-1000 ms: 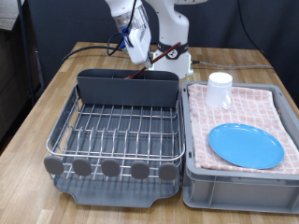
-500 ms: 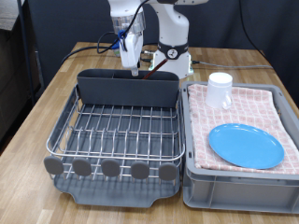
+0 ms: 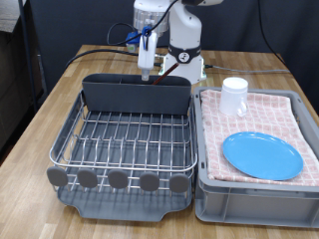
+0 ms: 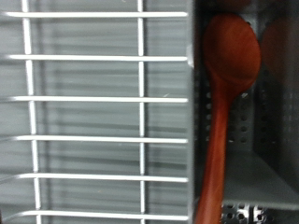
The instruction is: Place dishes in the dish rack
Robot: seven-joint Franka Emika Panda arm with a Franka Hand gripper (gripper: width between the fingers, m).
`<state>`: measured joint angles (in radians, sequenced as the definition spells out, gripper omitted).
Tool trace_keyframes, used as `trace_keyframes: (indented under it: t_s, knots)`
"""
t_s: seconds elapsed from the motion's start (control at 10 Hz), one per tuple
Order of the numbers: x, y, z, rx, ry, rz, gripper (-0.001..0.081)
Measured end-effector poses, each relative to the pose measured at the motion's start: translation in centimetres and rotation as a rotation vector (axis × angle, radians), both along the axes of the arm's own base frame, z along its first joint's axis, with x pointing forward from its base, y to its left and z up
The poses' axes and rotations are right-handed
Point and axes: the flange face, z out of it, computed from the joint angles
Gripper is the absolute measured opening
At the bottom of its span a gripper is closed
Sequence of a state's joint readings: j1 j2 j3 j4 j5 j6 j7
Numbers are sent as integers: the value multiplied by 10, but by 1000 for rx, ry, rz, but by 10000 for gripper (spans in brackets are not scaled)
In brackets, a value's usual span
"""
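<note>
The dish rack (image 3: 66, 140), a silver wire grid in a dark grey tray, has a tall grey back compartment (image 3: 135, 96). My gripper (image 3: 147, 66) hangs just above that compartment, empty, with nothing between its fingers. In the wrist view the reddish-brown wooden spoon (image 4: 224, 103) lies inside the compartment, beside the wire grid (image 4: 93, 112); my fingers do not show there. The light-blue plate (image 3: 262, 154) and the white mug (image 3: 234, 96) sit on the pink checked cloth at the exterior view's right.
A grey bin (image 3: 249, 201) lined with pink checked cloth stands right of the rack. The robot base (image 3: 182, 60) and its cables are behind the rack. The wooden table (image 3: 40, 119) extends to the left.
My gripper has risen from the back compartment and shifted slightly left in the exterior view. The spoon stays in the compartment. Plate and mug have not moved.
</note>
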<state>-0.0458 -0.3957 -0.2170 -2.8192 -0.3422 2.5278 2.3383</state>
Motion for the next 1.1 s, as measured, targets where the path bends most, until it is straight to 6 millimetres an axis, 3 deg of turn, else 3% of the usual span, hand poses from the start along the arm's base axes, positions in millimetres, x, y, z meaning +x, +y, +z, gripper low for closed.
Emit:
trace_keyframes:
  t_s: [0.4,0.6,1.0,1.1]
  knots:
    - [6,37,54,-84,-13,44,802]
    - [11,61,76,-73,-24,184,802]
    - [33,122,99,6,-14,475,802]
    - [41,128,97,15,5,524,802]
